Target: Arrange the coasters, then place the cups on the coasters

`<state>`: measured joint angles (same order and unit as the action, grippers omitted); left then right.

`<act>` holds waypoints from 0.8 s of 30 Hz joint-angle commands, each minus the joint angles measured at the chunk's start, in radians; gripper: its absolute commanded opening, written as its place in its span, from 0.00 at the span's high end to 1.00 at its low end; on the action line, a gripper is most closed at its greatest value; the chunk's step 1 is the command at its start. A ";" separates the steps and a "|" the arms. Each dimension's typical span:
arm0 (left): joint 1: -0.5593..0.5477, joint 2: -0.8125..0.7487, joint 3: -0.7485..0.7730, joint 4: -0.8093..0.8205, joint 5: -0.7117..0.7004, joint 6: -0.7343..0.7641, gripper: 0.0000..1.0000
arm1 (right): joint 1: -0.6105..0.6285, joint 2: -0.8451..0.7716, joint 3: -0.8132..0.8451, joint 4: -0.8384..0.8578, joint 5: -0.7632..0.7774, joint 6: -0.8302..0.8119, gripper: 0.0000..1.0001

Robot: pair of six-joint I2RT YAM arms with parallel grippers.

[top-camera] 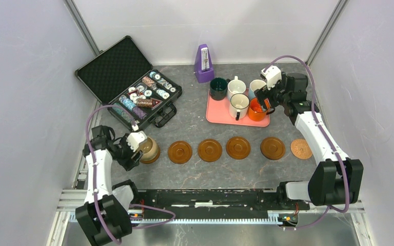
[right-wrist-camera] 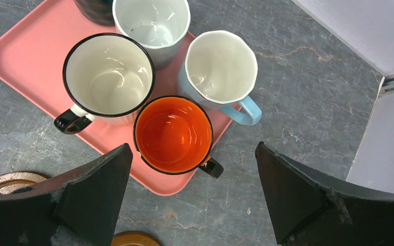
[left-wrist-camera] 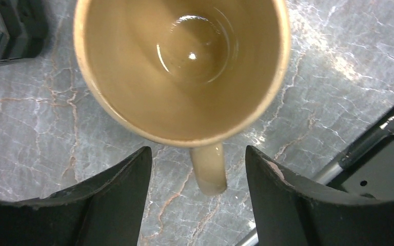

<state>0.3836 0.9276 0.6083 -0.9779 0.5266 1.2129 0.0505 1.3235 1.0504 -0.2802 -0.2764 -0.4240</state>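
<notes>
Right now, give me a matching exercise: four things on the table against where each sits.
Things:
1 tan mug
2 orange mug
3 metronome
4 poker chips

Places:
A in the open case
B on the pink tray
C left end of the coaster row
D near the back wall

Pairs: 1-C, 2-B, 3-D, 4-A

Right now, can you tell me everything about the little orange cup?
The orange cup is small and shiny, like glazed ceramic, with a black rim and black handle. It is empty and stands upright on the pink tray, at its near corner, beside the black-rimmed cream mug and light blue mug. The open right gripper hovers above, not touching it.
</notes>
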 commanded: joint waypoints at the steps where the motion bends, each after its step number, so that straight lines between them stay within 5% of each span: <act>1: 0.017 0.006 0.060 -0.117 -0.006 0.113 0.25 | -0.001 0.008 0.004 0.017 -0.002 -0.002 0.02; 10: 0.055 0.074 0.293 -0.386 -0.003 0.235 0.28 | -0.001 0.014 0.010 -0.005 -0.008 -0.012 0.02; 18: 0.055 0.162 0.255 -0.142 -0.146 0.096 0.48 | -0.001 0.010 0.010 -0.013 -0.014 -0.007 0.02; 24: 0.054 0.175 0.195 -0.060 -0.187 0.063 0.53 | 0.000 -0.009 -0.008 -0.012 -0.013 -0.001 0.02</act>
<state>0.4324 1.0935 0.8227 -1.1198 0.3817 1.3357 0.0505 1.3365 1.0504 -0.3099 -0.2794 -0.4278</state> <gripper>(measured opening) 0.479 0.979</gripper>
